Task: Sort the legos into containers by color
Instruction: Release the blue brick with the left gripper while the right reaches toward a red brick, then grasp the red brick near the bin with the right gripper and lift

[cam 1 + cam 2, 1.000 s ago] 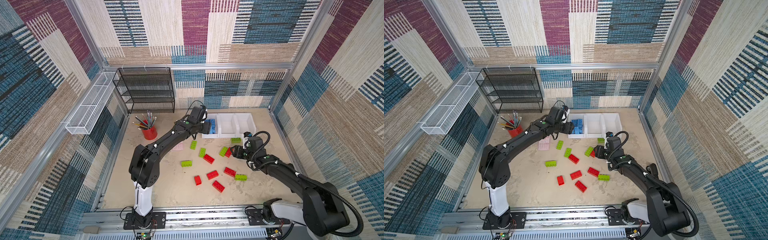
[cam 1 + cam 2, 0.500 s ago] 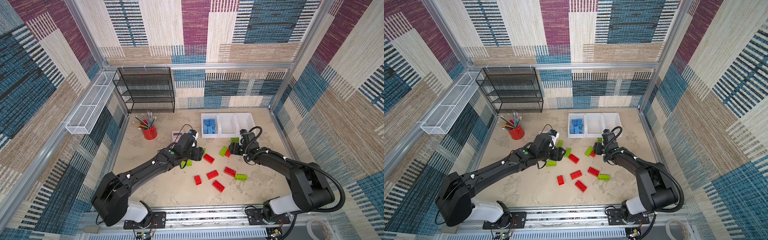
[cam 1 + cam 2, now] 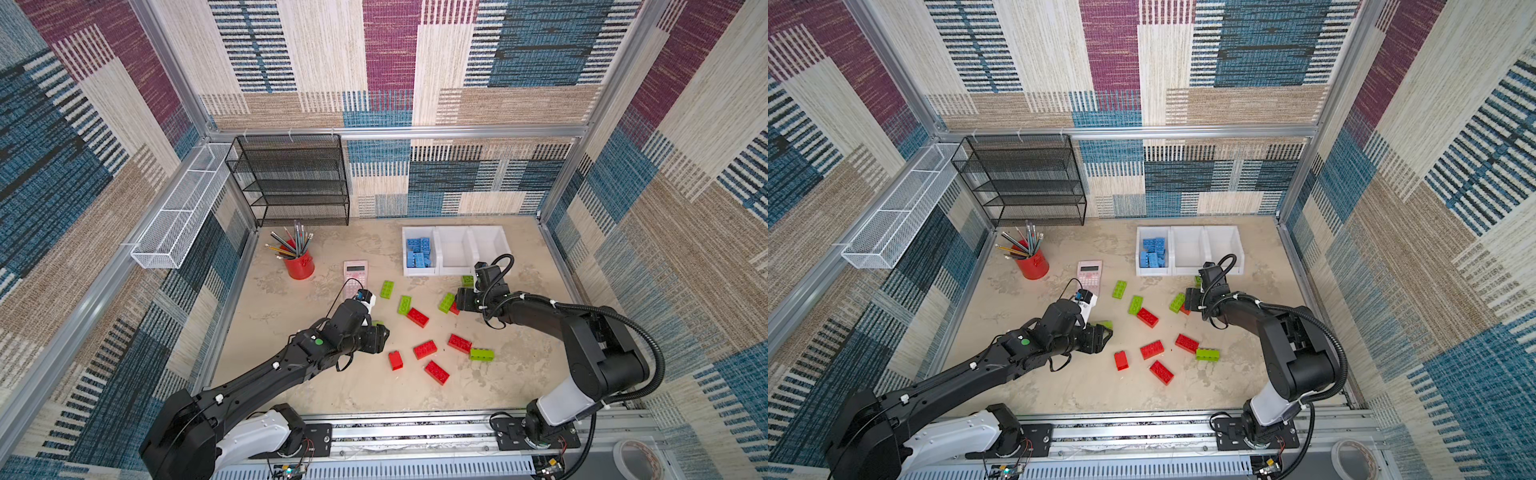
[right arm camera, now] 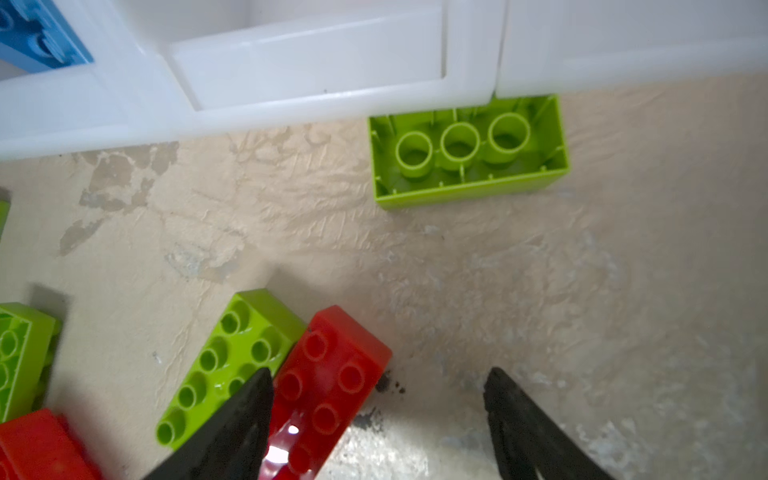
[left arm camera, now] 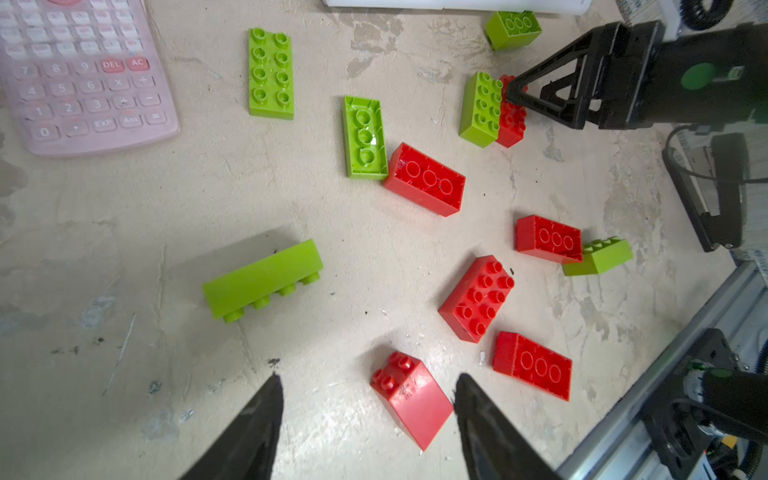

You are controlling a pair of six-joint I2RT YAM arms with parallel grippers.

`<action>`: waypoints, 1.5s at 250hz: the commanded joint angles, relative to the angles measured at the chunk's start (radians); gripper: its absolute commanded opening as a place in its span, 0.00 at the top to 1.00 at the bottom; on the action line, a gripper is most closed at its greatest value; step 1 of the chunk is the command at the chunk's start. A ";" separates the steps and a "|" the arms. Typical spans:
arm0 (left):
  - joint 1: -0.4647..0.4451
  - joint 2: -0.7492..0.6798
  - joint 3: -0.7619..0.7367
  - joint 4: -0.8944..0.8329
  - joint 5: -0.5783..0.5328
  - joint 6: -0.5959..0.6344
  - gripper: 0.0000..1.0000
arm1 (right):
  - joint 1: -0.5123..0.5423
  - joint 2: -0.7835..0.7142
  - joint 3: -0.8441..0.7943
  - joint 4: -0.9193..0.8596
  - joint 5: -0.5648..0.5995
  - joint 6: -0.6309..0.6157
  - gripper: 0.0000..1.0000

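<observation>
In the end container [image 3: 419,271], blue legos [image 3: 419,254] sit sorted; you have reds [image 3: 425,349], greens [image 3: 387,289] left on tabletop [image 3: 270,307]; left claw [image 5: 365,378], right claw [image 4: 380,374] spread, empty

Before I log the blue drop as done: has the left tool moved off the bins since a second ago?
Yes. The left tool has come away from the blue-filled bin, toward the front rail.
</observation>
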 commanded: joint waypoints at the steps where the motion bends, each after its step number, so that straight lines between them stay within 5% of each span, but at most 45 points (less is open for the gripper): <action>1: 0.000 -0.008 -0.006 0.033 0.009 -0.002 0.34 | 0.002 -0.003 -0.005 -0.014 0.038 -0.008 0.19; 120: -0.001 -0.029 -0.067 0.133 0.012 -0.003 0.34 | 0.004 -0.070 -0.001 -0.107 0.058 0.003 0.25; 160: -0.001 -0.026 -0.081 0.156 0.003 0.008 0.34 | 0.022 -0.063 0.015 -0.119 0.063 0.015 0.16; 301: -0.001 -0.022 -0.128 0.202 -0.002 0.025 0.34 | 0.060 0.043 0.059 -0.137 0.087 0.027 0.11; 375: -0.001 -0.021 -0.131 0.204 0.002 0.027 0.34 | 0.085 0.033 0.058 -0.173 0.106 0.022 0.37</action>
